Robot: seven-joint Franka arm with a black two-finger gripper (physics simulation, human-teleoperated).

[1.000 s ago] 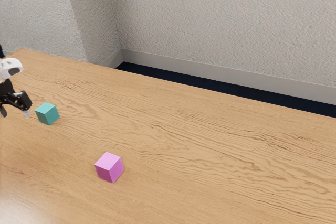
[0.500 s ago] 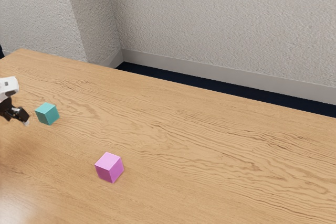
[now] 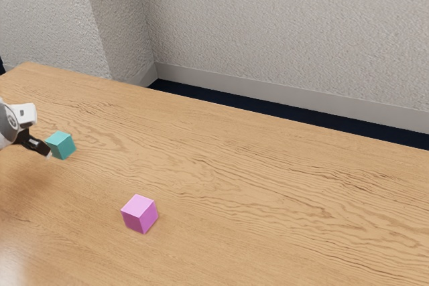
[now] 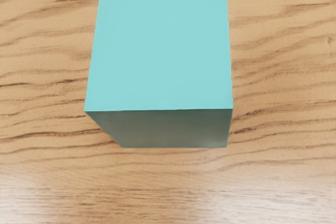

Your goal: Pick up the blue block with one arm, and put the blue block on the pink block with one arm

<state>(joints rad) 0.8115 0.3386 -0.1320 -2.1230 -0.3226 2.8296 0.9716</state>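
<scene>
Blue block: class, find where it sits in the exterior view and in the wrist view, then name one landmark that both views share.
Exterior view: the blue block sits near the picture's left edge, up and left of the pink block.
Wrist view: the blue block is seen close from above, just under the hand.
Shared landmark: the wood-grain table that the block rests on.

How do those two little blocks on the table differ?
The blue block is teal-blue; the pink block is pink. The blue block sits right beside the hand; the pink block stands alone. Both are similar-sized cubes resting flat on the table.
</scene>
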